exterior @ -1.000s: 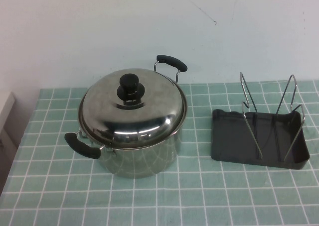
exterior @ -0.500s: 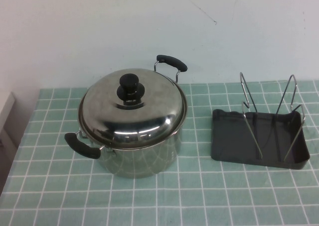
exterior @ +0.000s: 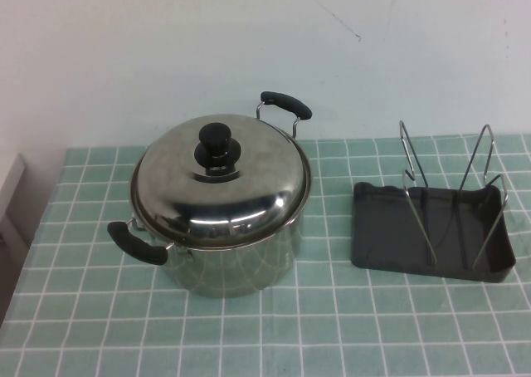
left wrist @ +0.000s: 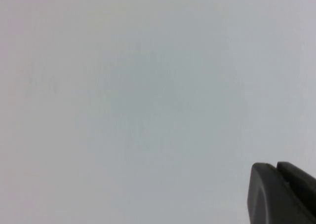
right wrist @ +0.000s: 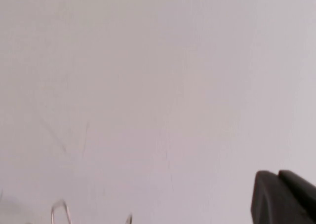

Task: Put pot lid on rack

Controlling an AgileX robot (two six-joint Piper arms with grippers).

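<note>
Nothing has changed: the pot lid still sits on the pot, left of the rack. Left end effector and right end effector face the wall, both shut and empty; the task is unstarted.

The high view looks down from the robot's side, fairly near, over the checked tablecloth toward the white wall; both wrist views face that wall, each showing one dark corner of the left gripper and the right gripper; the right wrist view shares the rack wire tips with the high view.
</note>
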